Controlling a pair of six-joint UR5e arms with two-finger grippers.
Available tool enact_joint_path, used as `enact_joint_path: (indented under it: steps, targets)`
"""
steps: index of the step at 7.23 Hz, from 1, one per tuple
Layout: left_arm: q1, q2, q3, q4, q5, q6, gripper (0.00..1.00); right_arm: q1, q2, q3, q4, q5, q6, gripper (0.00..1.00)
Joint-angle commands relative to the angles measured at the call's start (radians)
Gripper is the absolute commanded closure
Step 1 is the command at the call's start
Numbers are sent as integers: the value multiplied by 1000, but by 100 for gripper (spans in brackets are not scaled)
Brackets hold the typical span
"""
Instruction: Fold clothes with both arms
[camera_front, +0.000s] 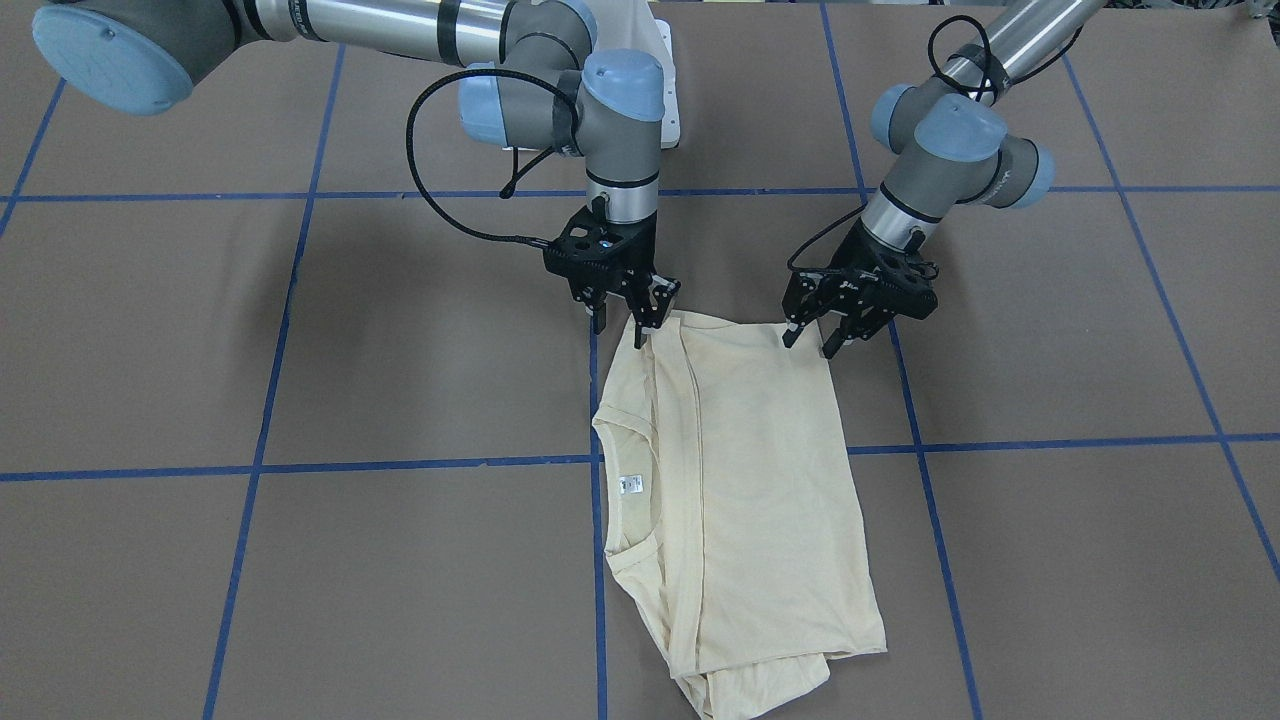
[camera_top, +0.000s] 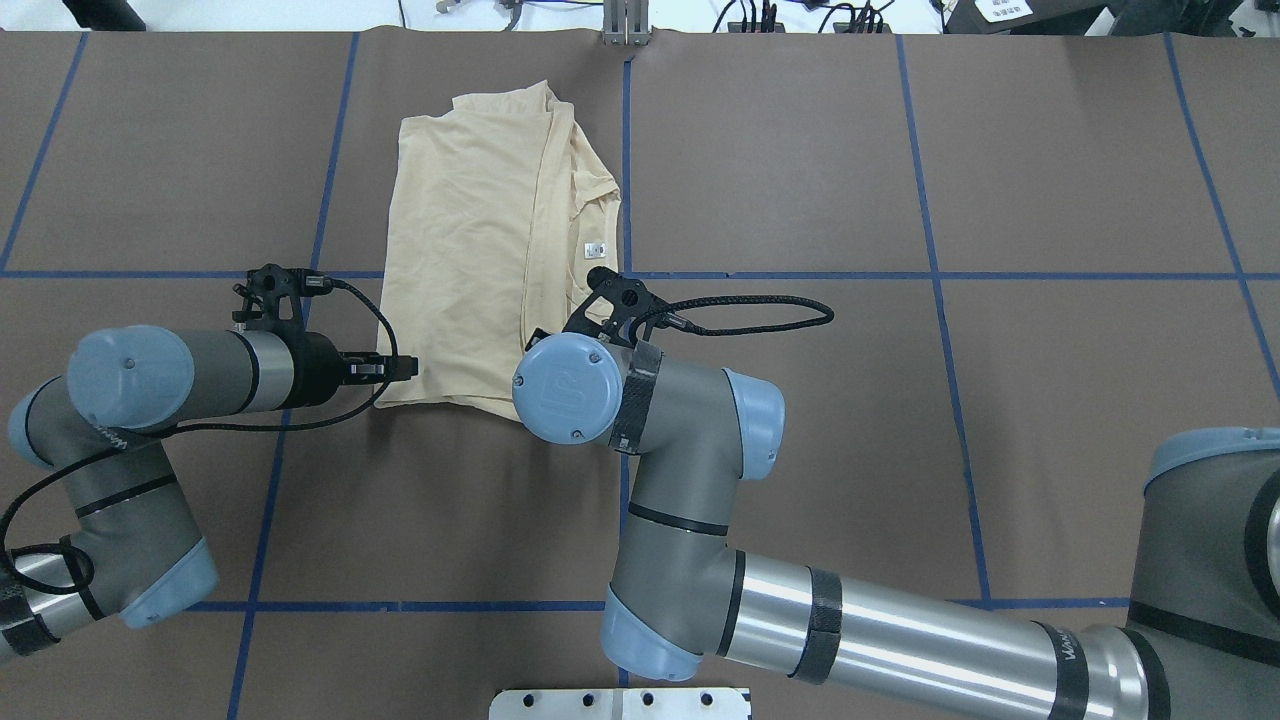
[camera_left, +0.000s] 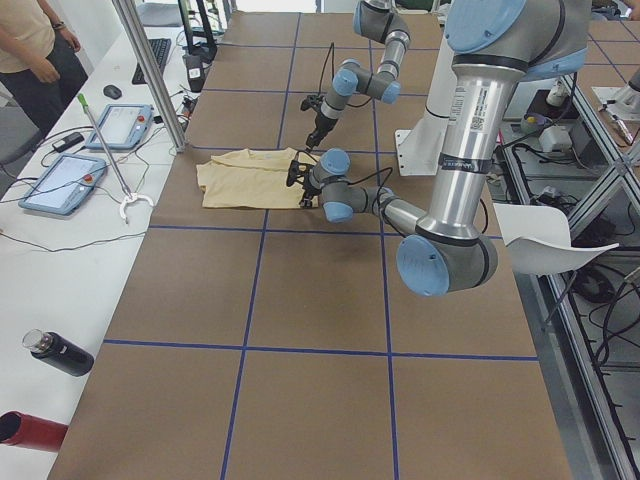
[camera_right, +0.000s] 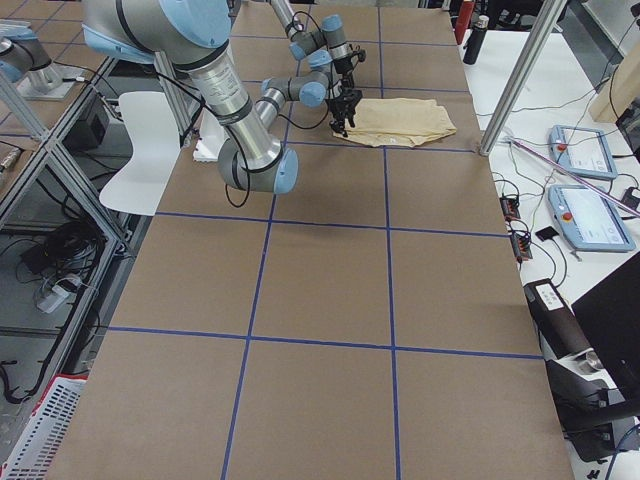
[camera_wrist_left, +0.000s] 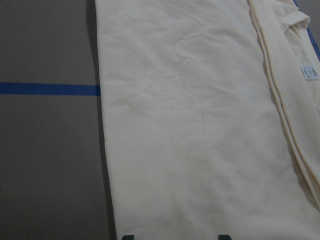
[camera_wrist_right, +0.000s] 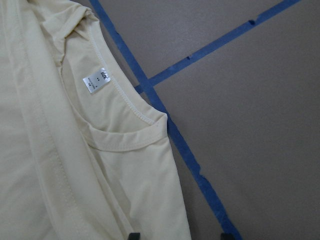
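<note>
Shirt (camera_front: 760, 470) is laid folded on worktop (camera_front: 400, 350), long axis pointing away from robot; left tool (camera_front: 810, 342) and right tool (camera_front: 622, 322), both spread, are set at its robot-side corners, equally near.

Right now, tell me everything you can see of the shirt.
The shirt is pale cream-yellow knit, folded lengthwise into a long strip lying flat on the brown table. Its ribbed neckband and small white label face up along one long edge, beside a blue tape line. No print shows. The end farthest from the robot is bunched, layers poking out. The left claw and right claw, both open, are at its near corners.
</note>
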Motion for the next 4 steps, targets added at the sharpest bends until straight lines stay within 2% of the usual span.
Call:
enact_joint_path:
  steps: [1,3,4]
  targets:
    - [2,16,-7,6,-3,-5,36,0,0,2,-2,-2,-1,38]
    - [13,16,-91,141,-5,-8,36,-1,-1,3,-2,-2,-1,38]
    - [20,17,-90,148,-2,-8,37,-1,-3,3,-2,-2,-1,38]
